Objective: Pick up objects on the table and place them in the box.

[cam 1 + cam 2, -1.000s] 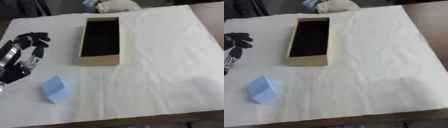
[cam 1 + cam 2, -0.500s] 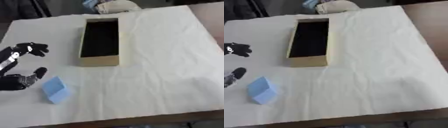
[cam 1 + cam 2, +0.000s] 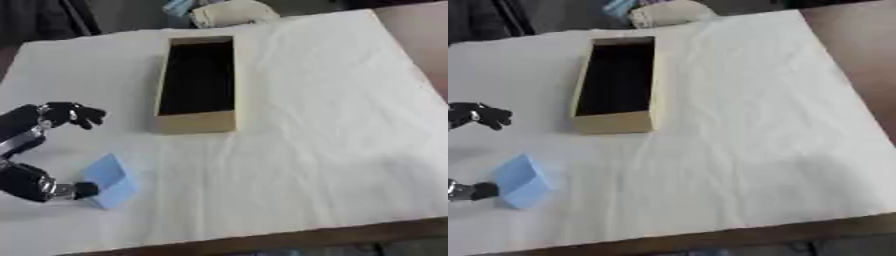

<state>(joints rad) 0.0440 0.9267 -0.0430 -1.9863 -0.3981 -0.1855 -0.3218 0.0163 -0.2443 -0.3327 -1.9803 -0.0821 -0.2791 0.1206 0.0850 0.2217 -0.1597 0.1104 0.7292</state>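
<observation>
On white-clothed table [image 3: 332, 125] | tan box [image 3: 196, 82] upright | left hand [image 3: 35, 150] spread wide beside blue block [image 3: 108, 180]

left hand [image 3: 35, 150] at left edge, fingers spread wide

— What does the robot's body look like here?
— Only the left hand [image 3: 35, 150] shows, at the left edge. It is mostly black, with rounded, bulbous black tips on the fingers [image 3: 77, 114]

— Any other colour on it?
— Yes, silver metal pieces: a pale bar along the upper part and a small silver joint just behind the lower dark tip. Finer detail is too blurred to tell
</observation>
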